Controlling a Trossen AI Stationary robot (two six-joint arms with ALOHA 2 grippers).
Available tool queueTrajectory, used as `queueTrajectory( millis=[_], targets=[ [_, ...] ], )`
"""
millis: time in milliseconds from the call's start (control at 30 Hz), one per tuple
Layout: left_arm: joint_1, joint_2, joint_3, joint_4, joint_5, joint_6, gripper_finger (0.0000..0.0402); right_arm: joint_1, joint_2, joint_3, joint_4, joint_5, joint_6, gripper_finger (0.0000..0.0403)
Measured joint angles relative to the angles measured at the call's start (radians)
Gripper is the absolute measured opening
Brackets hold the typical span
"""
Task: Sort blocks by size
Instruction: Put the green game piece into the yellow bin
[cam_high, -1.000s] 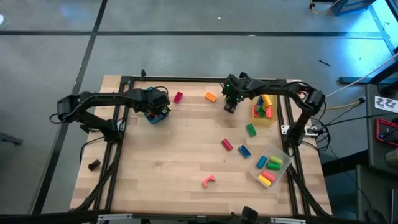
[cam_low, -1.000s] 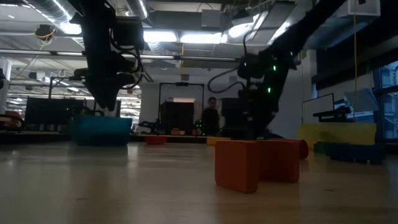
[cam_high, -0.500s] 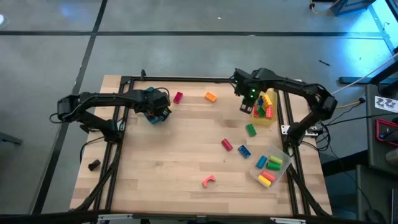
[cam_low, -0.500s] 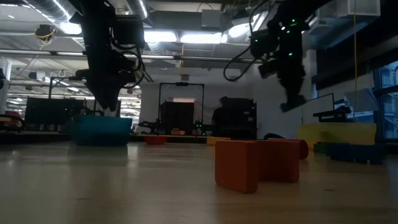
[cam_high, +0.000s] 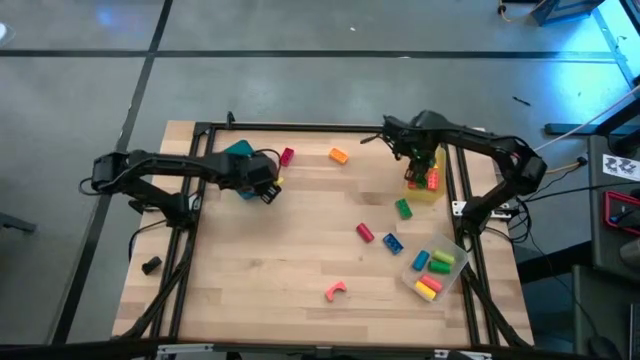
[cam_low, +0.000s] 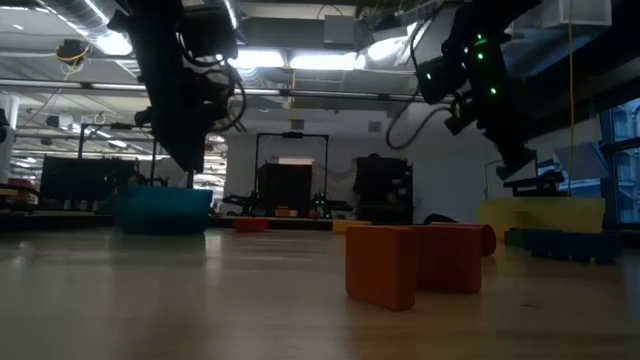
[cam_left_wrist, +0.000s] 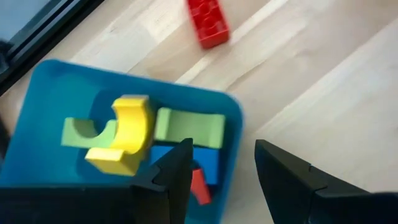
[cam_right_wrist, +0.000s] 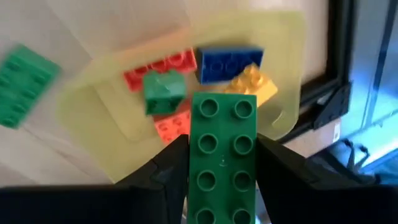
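Right claw (cam_right_wrist: 222, 180): clenched on green brick (cam_right_wrist: 222, 155), above yellow tray (cam_right_wrist: 81, 102). Left claw (cam_left_wrist: 217, 180): released, over teal tray (cam_left_wrist: 56, 93); red brick (cam_left_wrist: 208, 22) at its twelve o'clock.

Two dark, slim jointed arms, matte black all over. Green indicator lights glow on the right arm's wrist, black cable loops hang off both, and each wrist camera shows blocky black fingers (cam_left_wrist: 283, 180).

Both arms reached inward, upper frame.
Left gripper (cam_high: 268, 190) stood empty, fingers parted; right gripper (cam_high: 420, 160) was clamped, arm bent.
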Motion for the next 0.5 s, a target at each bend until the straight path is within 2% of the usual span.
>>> queueTrajectory(
  millis=[200, 500],
  targets=[
    [-0.044, 0.0, 0.0, 0.074, -0.001, 0.013, 0.0157, -0.042, 0.0, -0.092, 0.011, 0.039, 0.0, 0.0165],
    [-0.084, 0.0, 0.0, 0.248, -0.001, 0.104, 0.0157, -0.043, 0.0, -0.105, 0.025, 0.039, -0.003, 0.0167]
  ],
)
